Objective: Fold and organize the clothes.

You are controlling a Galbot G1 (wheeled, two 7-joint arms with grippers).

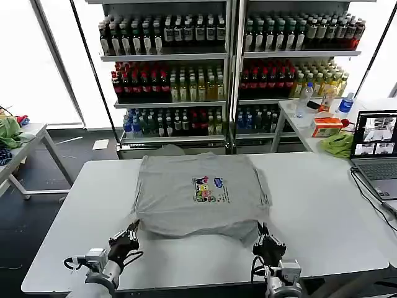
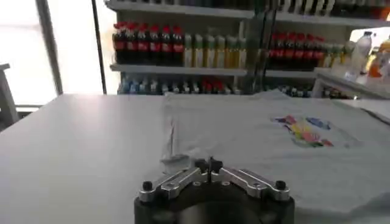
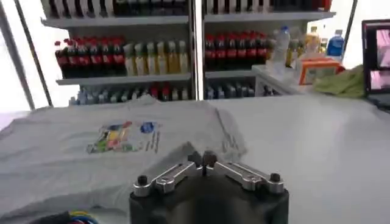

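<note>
On the white table (image 1: 322,205) before me lies a grey T-shirt (image 1: 186,198), spread print-side up with its small multicolour chest print (image 1: 209,188) right of centre, its near hem towards me and its collar end towards the shelves of bottled drinks (image 1: 167,68). From my head I see my left gripper (image 1: 128,234) at the shirt's near left corner and my right gripper (image 1: 265,239) at its near right corner, each just at the hem; whether they pinch cloth I cannot tell from here. A laptop (image 1: 377,152) sits open at the table's right edge, and a lime-green cloth (image 1: 338,144) lies on the side table beyond. From my left wrist, my left gripper (image 2: 208,165) has its fingertips pressed together, moving above the table at the edge of the T-shirt (image 2: 268,137). From my right wrist, my right gripper (image 3: 202,161) likewise has its tips closed together, with the T-shirt (image 3: 79,152) stretching away beyond it.
</note>
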